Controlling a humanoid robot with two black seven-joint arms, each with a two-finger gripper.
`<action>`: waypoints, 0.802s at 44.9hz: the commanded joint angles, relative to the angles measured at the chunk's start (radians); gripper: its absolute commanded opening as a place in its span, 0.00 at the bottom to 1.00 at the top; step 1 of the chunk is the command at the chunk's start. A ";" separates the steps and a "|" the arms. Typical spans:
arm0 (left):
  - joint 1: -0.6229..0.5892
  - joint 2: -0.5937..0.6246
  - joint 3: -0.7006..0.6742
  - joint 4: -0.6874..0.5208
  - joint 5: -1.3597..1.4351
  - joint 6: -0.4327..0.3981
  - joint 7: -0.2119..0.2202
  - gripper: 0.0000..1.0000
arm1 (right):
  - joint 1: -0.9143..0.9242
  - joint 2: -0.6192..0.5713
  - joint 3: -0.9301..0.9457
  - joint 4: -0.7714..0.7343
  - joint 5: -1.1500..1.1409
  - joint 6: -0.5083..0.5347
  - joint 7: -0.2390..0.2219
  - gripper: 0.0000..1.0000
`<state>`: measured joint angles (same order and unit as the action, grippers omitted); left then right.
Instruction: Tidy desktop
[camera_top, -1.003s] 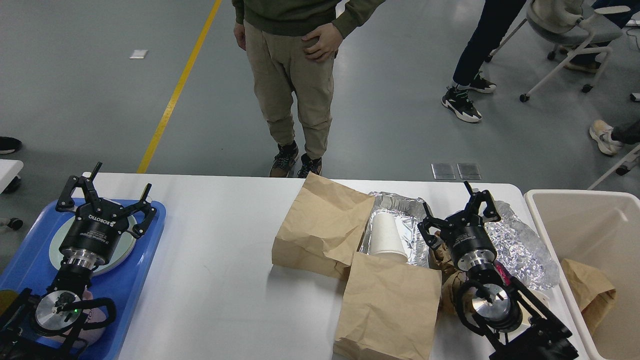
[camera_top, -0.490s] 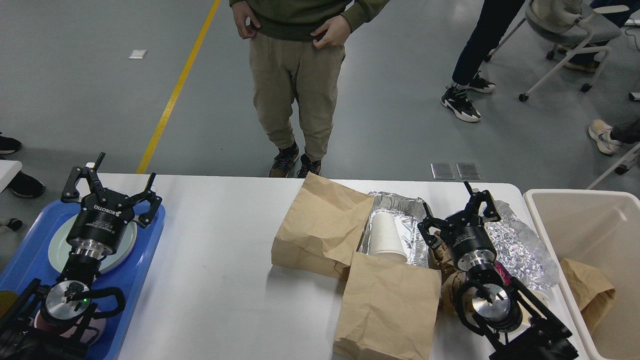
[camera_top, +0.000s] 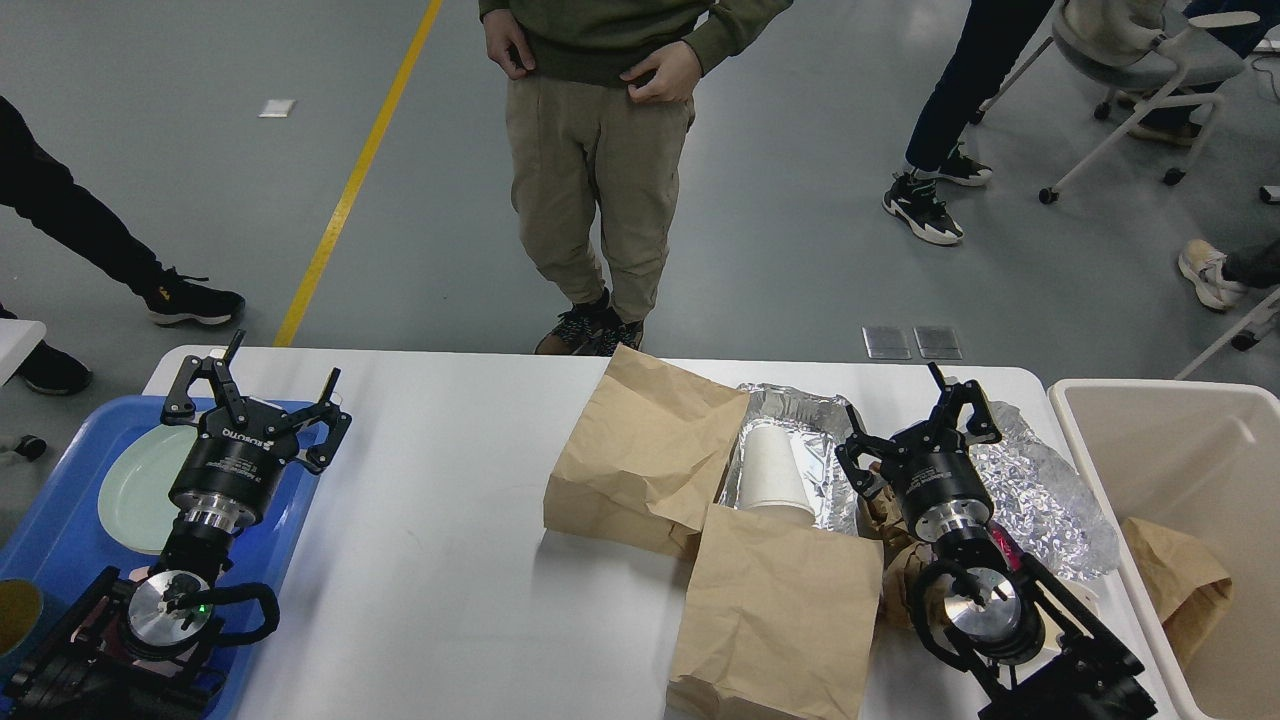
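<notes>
- The left pincer (camera_top: 258, 395), black and two-fingered, stands spread wide with nothing in it; over the last second it has slid rightward off the pale green round plate (camera_top: 140, 487), so it now hangs above the right rim of the blue plastic tray (camera_top: 60, 530) at the lower left of the frame.
- My reading: its drop into the tray is done and this arm is heading back toward the clutter.
- The right pincer (camera_top: 918, 427) has not moved; its fingers are parted around nothing, poised over crumpled brown paper (camera_top: 905, 570) beside the wrinkled silver foil sheet (camera_top: 1040, 495).
- The white matte bench (camera_top: 450, 560), the desktop being tidied, fills the lower middle of the frame and is far from tidy.
- Two creased, flattish kraft paper bags (camera_top: 650, 450) lie mid-frame, one partly over a shiny foil container (camera_top: 790, 425) with a smooth white paper cup (camera_top: 775, 475) on its side in it.
- The beige hard-plastic bin (camera_top: 1180, 440) at right already holds one brown bag (camera_top: 1175, 580).
</notes>
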<state>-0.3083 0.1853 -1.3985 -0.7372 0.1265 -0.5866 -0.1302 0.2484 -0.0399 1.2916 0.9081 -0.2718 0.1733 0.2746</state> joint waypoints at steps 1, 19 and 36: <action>-0.038 -0.012 0.001 0.084 0.005 -0.058 -0.009 0.96 | 0.000 0.000 0.000 0.000 0.000 0.000 0.000 1.00; -0.040 -0.017 0.001 0.099 0.007 -0.085 -0.029 0.96 | 0.000 0.000 0.000 0.000 0.000 0.000 0.000 1.00; -0.040 -0.017 0.001 0.099 -0.002 -0.091 -0.025 0.96 | 0.000 0.000 -0.002 0.000 0.000 0.000 0.000 1.00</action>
<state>-0.3483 0.1688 -1.3974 -0.6381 0.1246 -0.6776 -0.1552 0.2485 -0.0399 1.2914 0.9081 -0.2719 0.1733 0.2746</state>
